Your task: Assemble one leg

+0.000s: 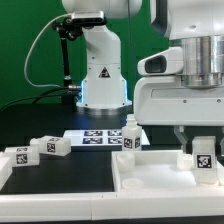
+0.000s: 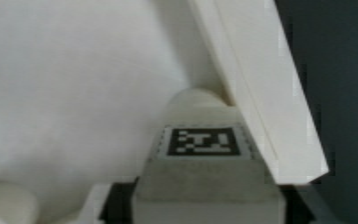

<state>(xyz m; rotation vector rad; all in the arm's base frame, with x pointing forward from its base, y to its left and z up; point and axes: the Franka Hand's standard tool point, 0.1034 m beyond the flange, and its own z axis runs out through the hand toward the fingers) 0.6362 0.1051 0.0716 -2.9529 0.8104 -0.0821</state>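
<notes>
My gripper [image 1: 203,165] is shut on a leg [image 1: 203,153], a short white peg with a black-and-white tag. It holds the leg upright at the corner of the white square top [image 1: 150,178] on the exterior view's right. In the wrist view the leg [image 2: 204,140] sits between my gripper's jaws [image 2: 197,206], close against the top's raised rim [image 2: 265,90]. A second leg [image 1: 128,138] stands upright at the top's far corner. Two more legs [image 1: 20,158] [image 1: 50,146] lie on the black table at the exterior view's left.
The marker board [image 1: 95,137] lies flat behind the top, in front of the arm's base [image 1: 102,85]. A round white boss [image 2: 7,200] shows inside the top near my gripper. Green backdrop and cables stand behind.
</notes>
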